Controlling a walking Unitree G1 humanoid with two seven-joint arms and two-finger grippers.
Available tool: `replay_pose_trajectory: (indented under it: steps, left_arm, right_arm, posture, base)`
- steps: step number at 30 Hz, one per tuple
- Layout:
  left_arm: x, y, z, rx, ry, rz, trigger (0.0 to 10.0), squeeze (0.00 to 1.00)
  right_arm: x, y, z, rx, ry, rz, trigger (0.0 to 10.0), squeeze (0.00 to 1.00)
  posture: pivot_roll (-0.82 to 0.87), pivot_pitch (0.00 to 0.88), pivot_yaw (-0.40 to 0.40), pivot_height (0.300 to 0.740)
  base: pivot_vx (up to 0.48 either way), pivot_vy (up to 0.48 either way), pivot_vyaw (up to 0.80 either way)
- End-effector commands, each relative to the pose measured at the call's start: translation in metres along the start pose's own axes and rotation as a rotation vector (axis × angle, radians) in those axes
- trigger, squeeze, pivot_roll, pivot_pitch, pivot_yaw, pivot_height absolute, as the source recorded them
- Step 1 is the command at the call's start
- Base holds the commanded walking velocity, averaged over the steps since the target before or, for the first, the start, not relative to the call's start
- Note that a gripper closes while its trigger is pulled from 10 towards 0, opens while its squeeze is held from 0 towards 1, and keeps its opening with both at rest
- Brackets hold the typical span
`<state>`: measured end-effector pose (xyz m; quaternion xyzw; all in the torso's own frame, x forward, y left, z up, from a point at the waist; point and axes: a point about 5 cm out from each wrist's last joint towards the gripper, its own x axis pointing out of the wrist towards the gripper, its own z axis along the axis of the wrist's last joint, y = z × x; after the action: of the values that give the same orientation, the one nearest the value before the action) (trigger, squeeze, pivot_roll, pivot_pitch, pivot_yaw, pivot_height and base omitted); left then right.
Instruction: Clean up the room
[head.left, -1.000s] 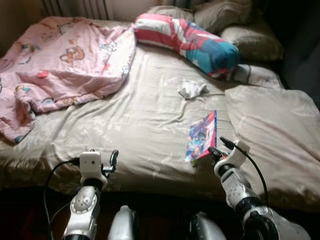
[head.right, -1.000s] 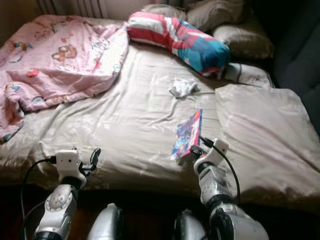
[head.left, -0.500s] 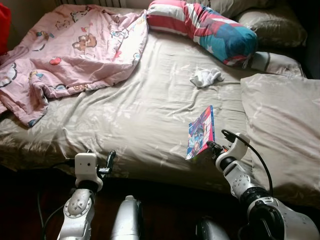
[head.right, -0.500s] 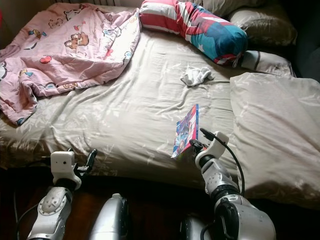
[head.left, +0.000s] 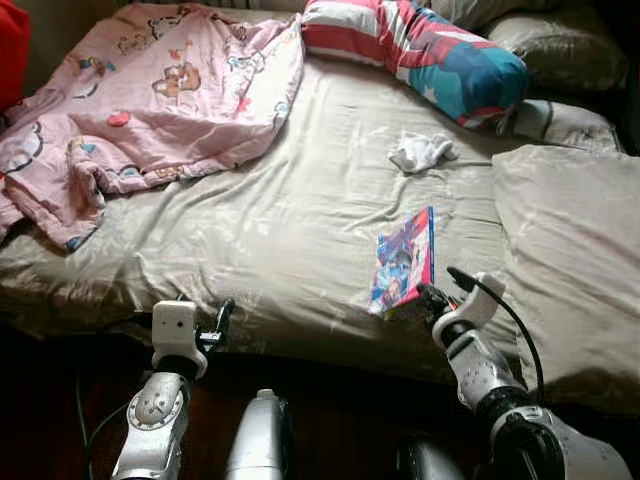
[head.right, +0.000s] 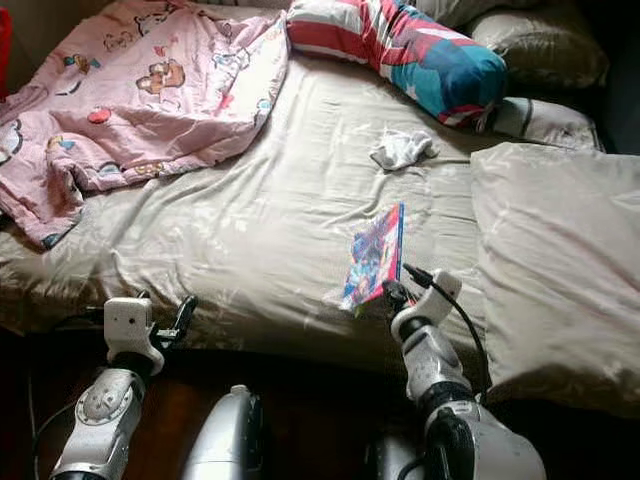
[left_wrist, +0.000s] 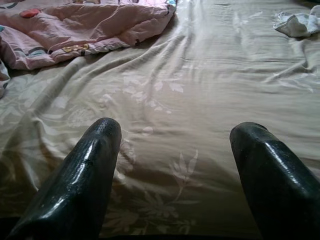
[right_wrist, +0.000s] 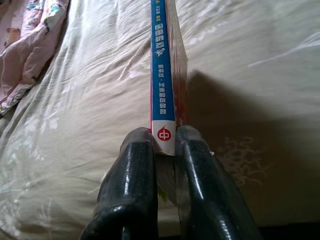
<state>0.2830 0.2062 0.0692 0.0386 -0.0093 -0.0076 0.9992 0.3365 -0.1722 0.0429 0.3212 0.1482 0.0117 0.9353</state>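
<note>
The right gripper (right_wrist: 162, 150) is clamped on the book's (head.left: 405, 262) spine end at the bed's (head.left: 300, 220) near edge, the book running lengthwise away.

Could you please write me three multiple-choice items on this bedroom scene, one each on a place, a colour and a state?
1. Where does the white cloth lie?
A. on the floor
B. on the bed sheet, near the striped pillow
C. on the pink blanket

2. What colour is the book's spine?
A. blue
B. green
C. black

3. How is the right gripper?
A. open and free
B. shut on the cloth
C. shut on the book

Key: B, the cloth lies on bare sheet below the pillow; A, the right wrist view shows it; C, its jaws pinch the spine.
</note>
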Motion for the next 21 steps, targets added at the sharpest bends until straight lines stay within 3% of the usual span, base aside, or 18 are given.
replay_pose_trajectory:
  steps: [1, 14, 21]
  left_arm:
    - [-0.002, 0.000, -0.007, -0.003, 0.036, -0.003, 10.0, 0.00]
    - [0.000, -0.003, -0.007, -0.010, 0.037, -0.003, 10.0, 0.00]
    - [-0.001, -0.001, -0.009, -0.010, 0.045, 0.001, 10.0, 0.00]
  right_arm:
    - [0.002, 0.003, 0.014, -0.003, -0.082, 0.026, 10.0, 0.00]
    - [0.004, 0.006, 0.025, 0.012, -0.131, 0.020, 10.0, 0.00]
    - [0.003, -0.002, 0.025, 0.005, -0.112, -0.020, 10.0, 0.00]
  posture:
    - [0.15, 0.196, 0.026, 0.641]
    - [0.15, 0.190, 0.014, 0.641]
    - [0.15, 0.196, 0.011, 0.641]
  base:
    - [0.319, 0.000, 0.00]
    - [0.335, 0.000, 0.00]
    - [0.000, 0.000, 0.00]
